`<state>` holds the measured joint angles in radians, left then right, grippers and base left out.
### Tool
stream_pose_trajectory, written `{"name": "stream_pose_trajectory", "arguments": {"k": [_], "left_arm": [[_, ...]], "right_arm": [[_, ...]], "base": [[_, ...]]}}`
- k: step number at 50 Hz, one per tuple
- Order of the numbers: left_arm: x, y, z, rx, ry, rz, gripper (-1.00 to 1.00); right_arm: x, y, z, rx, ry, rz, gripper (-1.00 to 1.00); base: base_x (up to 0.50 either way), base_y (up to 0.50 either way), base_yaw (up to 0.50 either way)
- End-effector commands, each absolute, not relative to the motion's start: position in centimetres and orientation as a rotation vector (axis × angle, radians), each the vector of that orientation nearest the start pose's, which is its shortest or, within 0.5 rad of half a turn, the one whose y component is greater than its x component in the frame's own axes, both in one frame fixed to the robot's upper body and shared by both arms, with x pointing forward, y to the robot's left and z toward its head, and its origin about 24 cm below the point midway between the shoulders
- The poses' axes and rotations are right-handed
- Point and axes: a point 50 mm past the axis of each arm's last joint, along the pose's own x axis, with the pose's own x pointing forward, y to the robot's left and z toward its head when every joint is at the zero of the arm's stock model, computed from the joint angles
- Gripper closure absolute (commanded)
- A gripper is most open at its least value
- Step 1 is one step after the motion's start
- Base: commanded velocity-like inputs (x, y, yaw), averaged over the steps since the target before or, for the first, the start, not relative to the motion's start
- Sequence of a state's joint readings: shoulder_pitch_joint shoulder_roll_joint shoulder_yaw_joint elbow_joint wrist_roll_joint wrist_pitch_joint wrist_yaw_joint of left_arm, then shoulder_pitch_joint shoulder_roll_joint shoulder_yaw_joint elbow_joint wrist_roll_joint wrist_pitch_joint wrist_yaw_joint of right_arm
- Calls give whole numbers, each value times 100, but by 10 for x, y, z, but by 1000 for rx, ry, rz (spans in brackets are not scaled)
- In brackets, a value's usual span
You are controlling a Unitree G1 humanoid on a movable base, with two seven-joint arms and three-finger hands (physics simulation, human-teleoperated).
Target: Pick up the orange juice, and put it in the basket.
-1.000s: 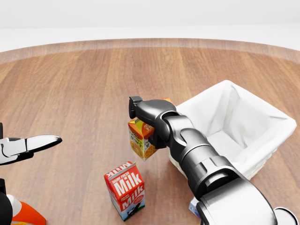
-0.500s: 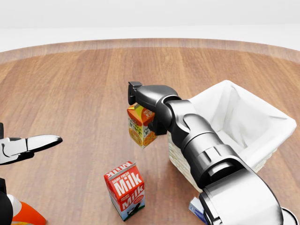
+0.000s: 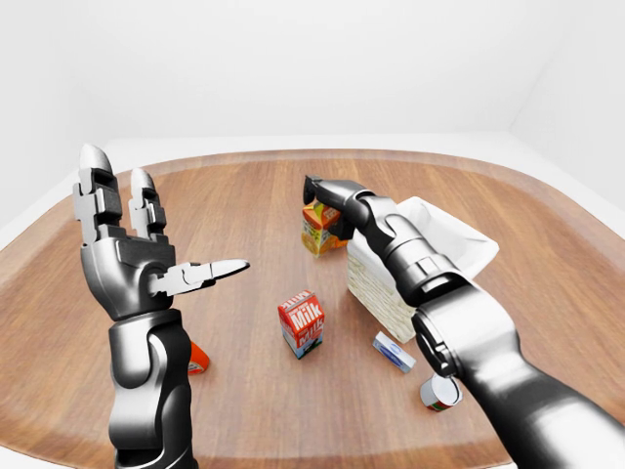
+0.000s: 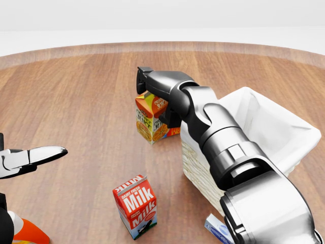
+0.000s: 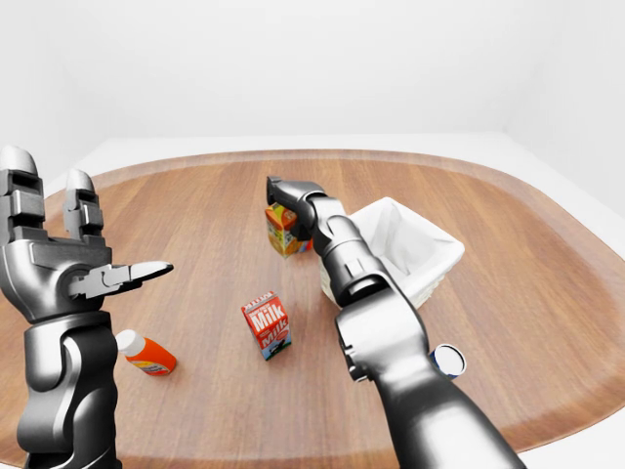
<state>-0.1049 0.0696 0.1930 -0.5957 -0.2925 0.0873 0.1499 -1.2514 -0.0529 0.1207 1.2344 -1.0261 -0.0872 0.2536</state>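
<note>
Right hand point(image 4: 155, 91) grips the orange juice point(image 4: 150, 118) just left of the basket point(image 4: 264, 127). The eye views show the left hand point(image 3: 127, 244), fingers spread wide, plus a can point(image 3: 439, 392).

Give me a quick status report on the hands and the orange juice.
Right hand shut on orange juice, carton beside basket, not in. Left hand open, raised, empty. Milk carton clear of path.
</note>
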Motion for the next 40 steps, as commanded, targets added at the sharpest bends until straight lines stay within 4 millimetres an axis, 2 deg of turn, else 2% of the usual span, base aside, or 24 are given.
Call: {"name": "stream_pose_trajectory", "arguments": {"k": [1, 40], "left_arm": [[228, 194, 191, -218, -613, 179, -100], [228, 194, 192, -220, -615, 179, -100]], "right_arm": [[419, -52, 187, -1422, -89, 464, 100], [420, -68, 258, -1424, -158, 422, 100]], "base": [[0, 0, 0], [0, 0, 0]]}}
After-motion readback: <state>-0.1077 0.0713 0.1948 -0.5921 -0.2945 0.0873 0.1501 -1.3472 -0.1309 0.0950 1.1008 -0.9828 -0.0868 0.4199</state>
